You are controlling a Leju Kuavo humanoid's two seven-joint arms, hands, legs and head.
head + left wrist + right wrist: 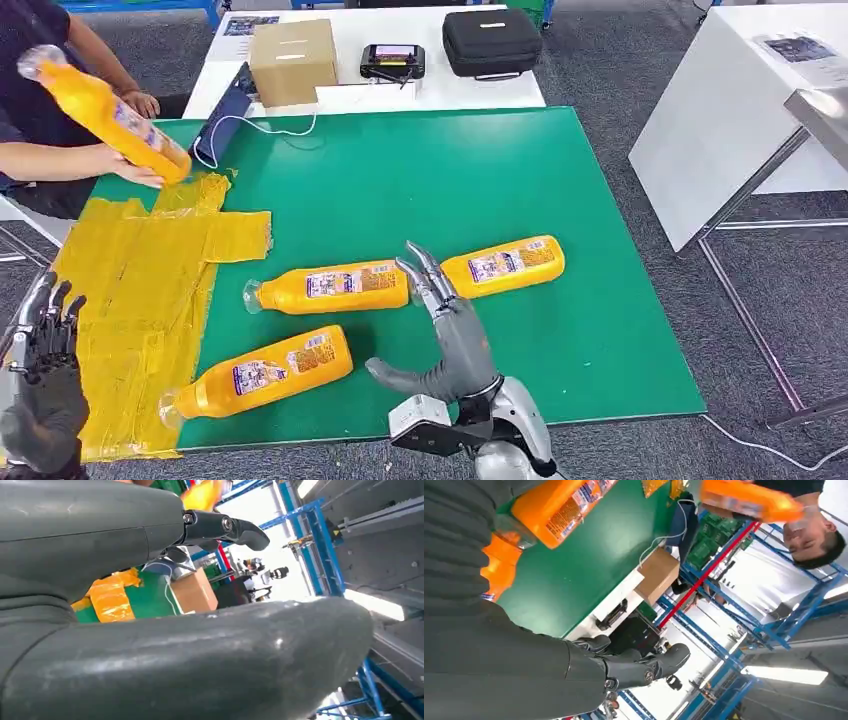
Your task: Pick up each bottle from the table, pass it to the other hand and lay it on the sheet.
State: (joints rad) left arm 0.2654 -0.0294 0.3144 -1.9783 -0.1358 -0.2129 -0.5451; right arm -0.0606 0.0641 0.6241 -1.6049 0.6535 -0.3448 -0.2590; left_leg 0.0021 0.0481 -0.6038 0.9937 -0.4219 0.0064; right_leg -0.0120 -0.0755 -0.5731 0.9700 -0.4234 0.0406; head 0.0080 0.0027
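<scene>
Three bottles [328, 287] lay on the green mat [600, 340] beside the sheet [130, 290] — none on it yet. A person held a fourth above it. My right hand [440, 330] was spread, empty — left [45, 380] too.

Three orange bottles with printed labels lie on their sides on my green surface [600, 330]: the near bottle [260, 375] with its cap end on the edge of the yellow sheet [140, 290], the middle bottle [330, 287] beyond it, and the right bottle [505, 265] past my fingers. A fourth bottle [105, 112] is held tilted above the sheet's far corner by a person.
</scene>
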